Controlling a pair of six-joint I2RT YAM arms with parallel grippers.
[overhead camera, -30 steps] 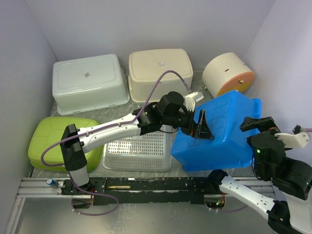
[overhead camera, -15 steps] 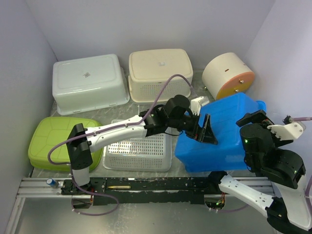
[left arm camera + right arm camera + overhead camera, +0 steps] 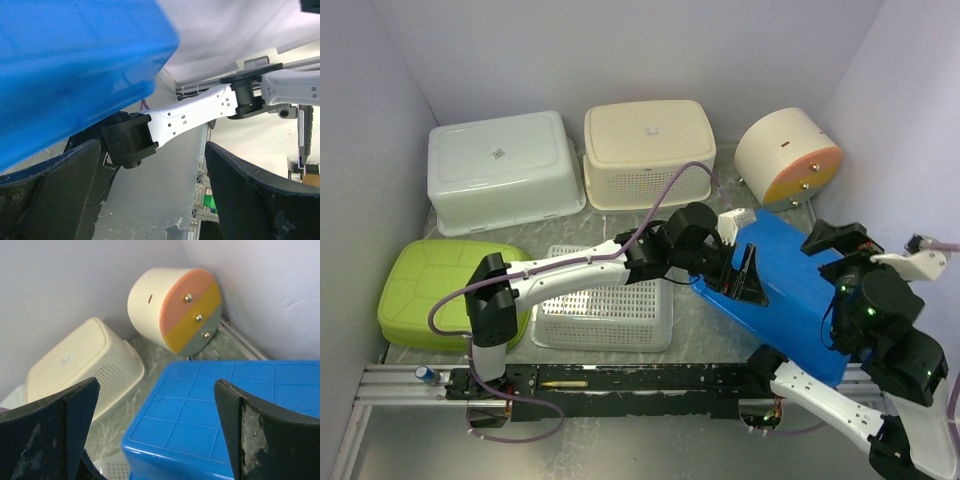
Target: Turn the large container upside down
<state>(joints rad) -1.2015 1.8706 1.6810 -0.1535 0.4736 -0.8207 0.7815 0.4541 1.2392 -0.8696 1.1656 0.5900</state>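
The blue container (image 3: 800,300) has tipped further over, its gridded plastic base now facing up
It lies slanted at the near right; the left gripper (image 3: 152,150) by its left rim and the right gripper (image 3: 156,385) both gape wide, holding nothing

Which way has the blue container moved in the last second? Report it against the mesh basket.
Yes. The blue container has shifted right, away from the mesh basket, and tipped flatter toward the near rail.
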